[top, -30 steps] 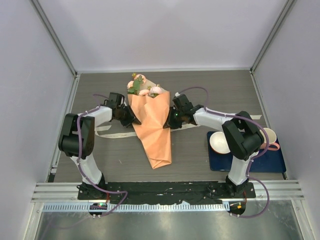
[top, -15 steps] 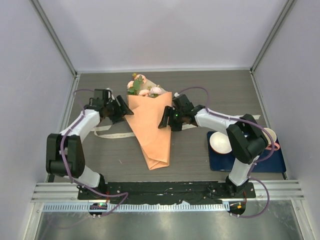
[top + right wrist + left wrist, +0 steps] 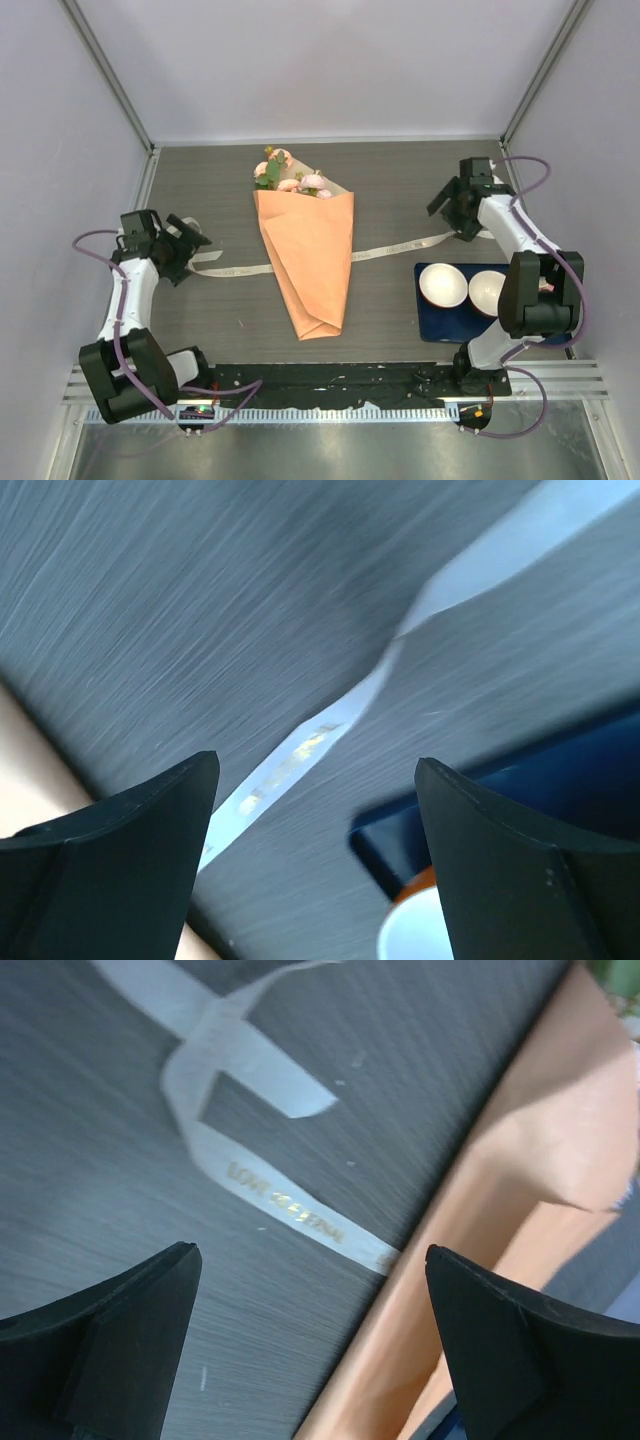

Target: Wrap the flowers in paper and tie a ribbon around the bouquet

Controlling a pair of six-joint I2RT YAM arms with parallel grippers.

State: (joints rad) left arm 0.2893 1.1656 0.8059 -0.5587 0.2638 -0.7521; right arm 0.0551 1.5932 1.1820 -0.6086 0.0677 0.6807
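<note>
Change just noted: both arms had left the bouquet (image 3: 308,250) and swung outward, one to each side of the table.
Left gripper (image 3: 190,242): jaws spread wide, nothing between them; it hung over the ribbon (image 3: 235,270) near its looped left end, well clear of the paper (image 3: 300,285).
Right gripper (image 3: 445,200): jaws likewise spread and empty, far right, over the ribbon's right tail.
Against one second earlier: both grippers had then been pressed to the sides of the cone below the blooms; half a second earlier they were parting from it.
Bouquet position: lying mid-table, wide end away from the arm bases, flowers (image 3: 290,182) showing at the top, point toward the bases. The cone lay a little straighter than before.
Paper condition: the fold held after release; wrapping judged done.
Ribbon condition: flat on the table, running in at both edges of the cone, no strip seen across its front. Untied.
Task standing: tying outstanding; each gripper appeared placed to take an end.
Other items: two bowls (image 3: 442,285) on a blue mat (image 3: 530,325), right side, undisturbed.
</note>
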